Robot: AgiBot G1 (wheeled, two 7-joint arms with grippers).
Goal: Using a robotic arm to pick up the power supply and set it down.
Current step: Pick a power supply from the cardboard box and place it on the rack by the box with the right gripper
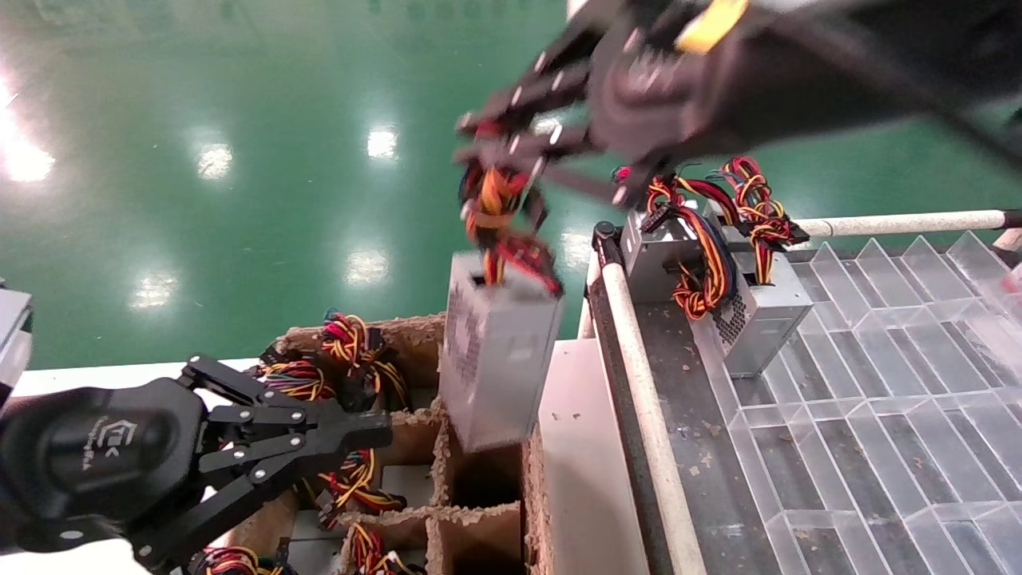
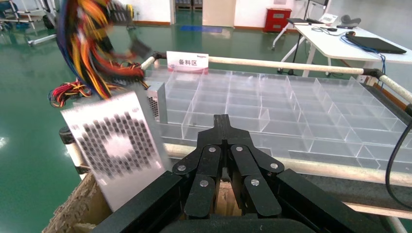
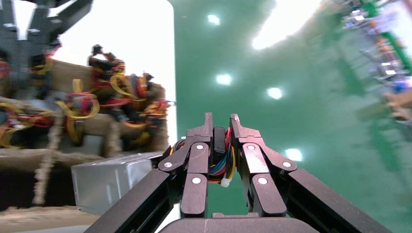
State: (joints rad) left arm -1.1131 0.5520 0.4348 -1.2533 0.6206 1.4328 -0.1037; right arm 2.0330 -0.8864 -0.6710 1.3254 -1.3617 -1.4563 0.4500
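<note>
The power supply, a silver-grey metal box with a perforated grille, hangs tilted in the air just above an empty cell of the cardboard box. It hangs by its red, yellow and black wire bundle. My right gripper reaches in from the upper right and is shut on that bundle; coloured wires show between its fingers in the right wrist view, with the box's body below. My left gripper is parked shut at the lower left, holding nothing.
The divided cardboard box holds several other units with wire bundles. To the right, a clear compartment tray sits behind a white padded rail. Two more units stand in its far left corner. A sign stands at the tray's back.
</note>
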